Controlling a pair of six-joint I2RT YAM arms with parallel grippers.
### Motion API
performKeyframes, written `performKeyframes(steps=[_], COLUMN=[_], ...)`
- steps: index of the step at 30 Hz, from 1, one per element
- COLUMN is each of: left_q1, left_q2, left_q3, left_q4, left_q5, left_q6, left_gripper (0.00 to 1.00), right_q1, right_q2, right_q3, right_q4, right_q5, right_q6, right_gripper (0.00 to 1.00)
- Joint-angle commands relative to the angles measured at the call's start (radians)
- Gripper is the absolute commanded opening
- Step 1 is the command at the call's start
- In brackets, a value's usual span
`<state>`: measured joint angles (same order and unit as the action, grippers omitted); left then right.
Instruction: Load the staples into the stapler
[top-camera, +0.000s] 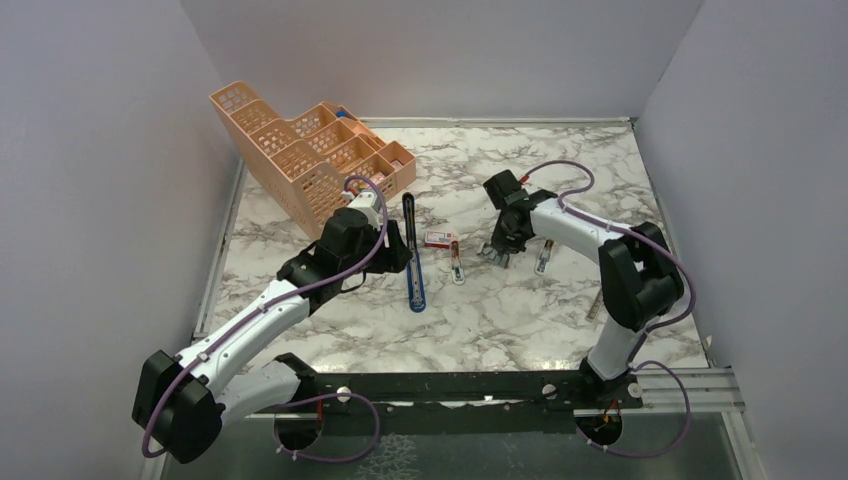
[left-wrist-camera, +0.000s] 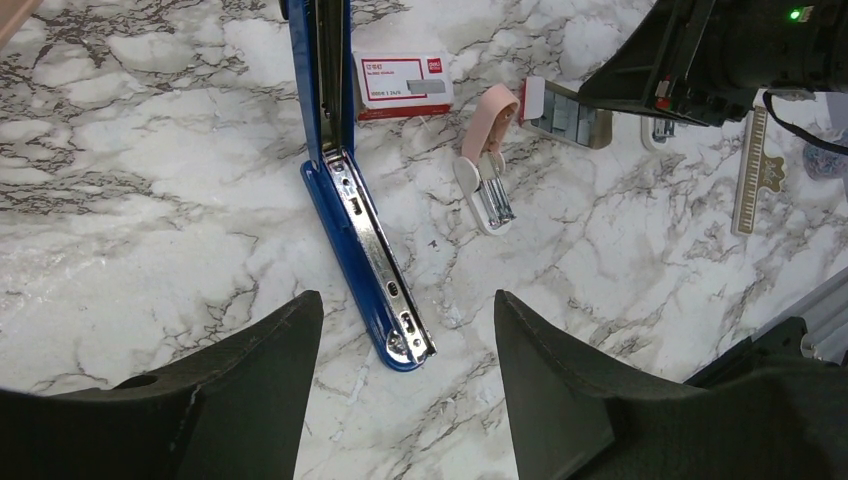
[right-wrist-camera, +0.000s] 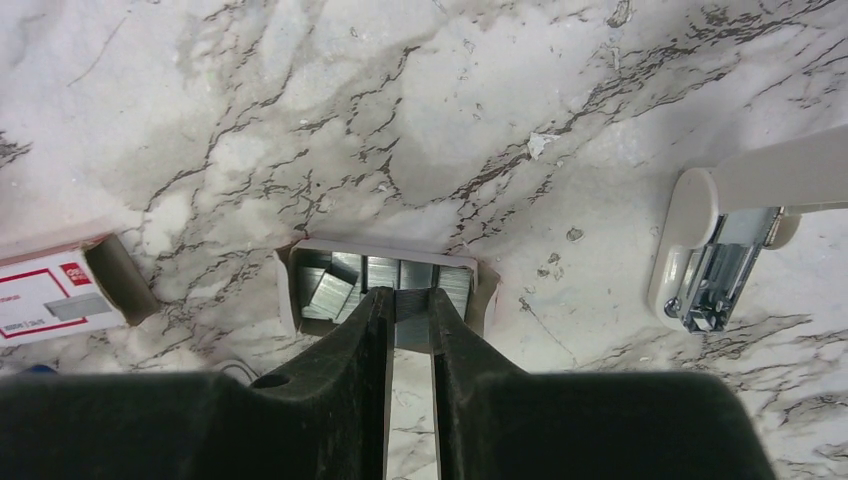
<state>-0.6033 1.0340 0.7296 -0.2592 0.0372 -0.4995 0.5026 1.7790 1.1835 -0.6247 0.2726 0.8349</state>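
The blue stapler (top-camera: 412, 258) lies opened flat on the marble table, its silver channel facing up (left-wrist-camera: 372, 235). My left gripper (left-wrist-camera: 405, 302) is open and empty well above the table; it sits beside the stapler in the top view (top-camera: 396, 257). My right gripper (right-wrist-camera: 410, 300) is shut on a silvery ribbed block of staples (right-wrist-camera: 411, 306) in a small open card tray (right-wrist-camera: 290, 285) holding several more blocks. In the top view the right gripper (top-camera: 498, 252) hides part of that tray.
A red-and-white box (top-camera: 438, 239) lies between stapler and tray, as does a small pink stapler (left-wrist-camera: 487, 160); a small white stapler (right-wrist-camera: 725, 245) lies right of the tray. The peach mesh organiser (top-camera: 310, 155) stands back left. A ruler (left-wrist-camera: 758, 170) lies at the right.
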Motion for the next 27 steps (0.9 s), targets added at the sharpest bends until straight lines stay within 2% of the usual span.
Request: performKeyframes(steps=[1,7,14,20,27], left_q1=[0.005,0.005,0.005,0.005,0.005], left_q2=[0.004,0.010,0.017,0.024,0.029], left_q3=[0.011,0.014,0.016,0.018,0.018], left_q4=[0.009,0.009,0.011,0.011,0.009], left_q5=[-0.011,-0.011,-0.010,-0.016,-0.017], left_q6=[0.003,0.004,0.004,0.005,0.007], left_gripper=[0.65,0.65,0.65,0.65,0.65], right_q1=[0.004,0.012,0.123,0.237,0.289], right_q2=[-0.063,-0.107,-0.140,-0.096,-0.027], right_q3=[0.015,-0.010,-0.042,-0.088,-0.095], right_q4=[-0.021,-0.035,-0.092,-0.090,-0.070], right_q5=[0.016,-0.049,-0.072,-0.073,-0.072], right_q6=[-0.030,-0.082,-0.108,-0.118,-0.159], right_gripper=[0.22,0.23,0.23,0.24,0.25])
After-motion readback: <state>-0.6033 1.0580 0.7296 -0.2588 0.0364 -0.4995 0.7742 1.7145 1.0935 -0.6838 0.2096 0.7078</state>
